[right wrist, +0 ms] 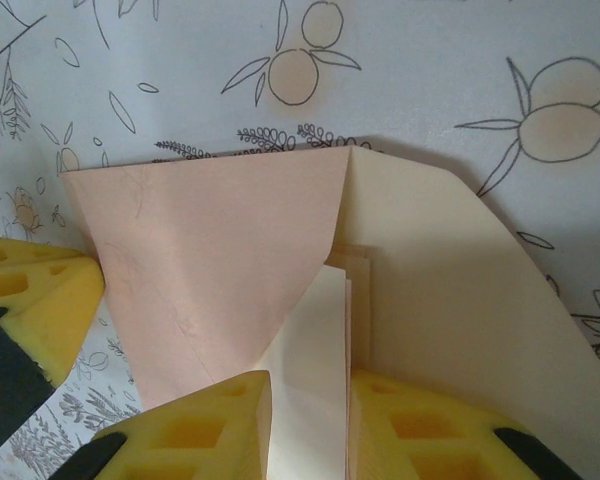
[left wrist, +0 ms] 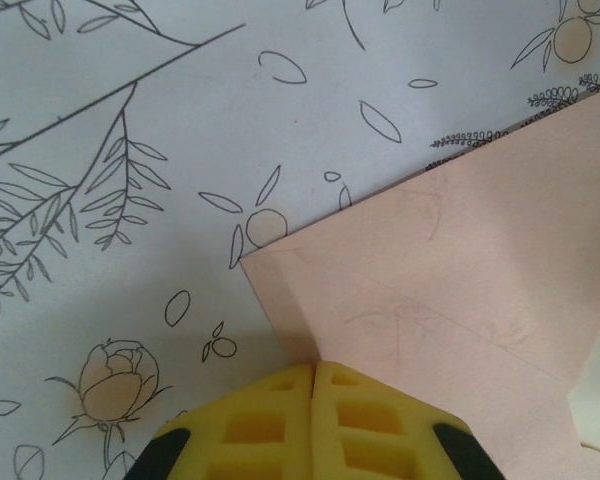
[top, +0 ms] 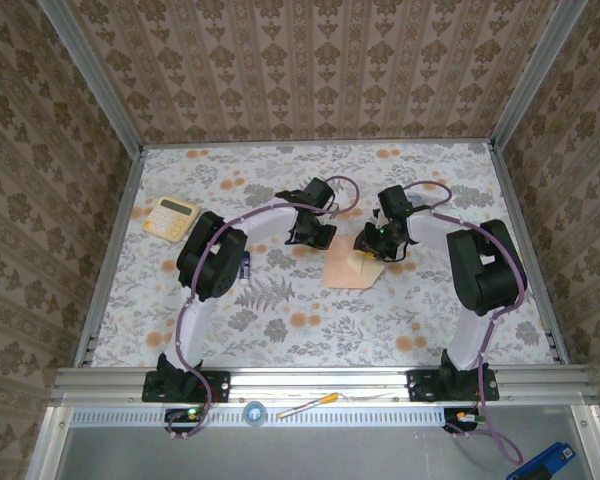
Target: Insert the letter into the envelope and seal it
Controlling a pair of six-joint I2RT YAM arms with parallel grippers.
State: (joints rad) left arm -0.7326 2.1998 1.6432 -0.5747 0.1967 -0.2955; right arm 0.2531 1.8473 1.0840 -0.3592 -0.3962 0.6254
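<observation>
The salmon-pink envelope [top: 342, 270] lies mid-table between both grippers. My left gripper [top: 310, 237] is shut on the envelope's left edge [left wrist: 460, 260], its yellow fingers [left wrist: 270, 420] pressed together on the paper. My right gripper [right wrist: 310, 400] is part open around the letter [right wrist: 315, 340], a pale cream folded strip. The letter's far end sits inside the envelope's mouth, under the lifted pink panel [right wrist: 210, 250]. The paler tan flap [right wrist: 450, 290] lies open to the right. In the top view the right gripper [top: 372, 245] is at the envelope's right end.
A cream calculator [top: 170, 217] sits at the table's left rear. A yellow pen [top: 307, 405] lies on the front rail. A yellow finger [right wrist: 35, 300] of the left gripper shows at the left of the right wrist view. Patterned walls and metal posts enclose the table.
</observation>
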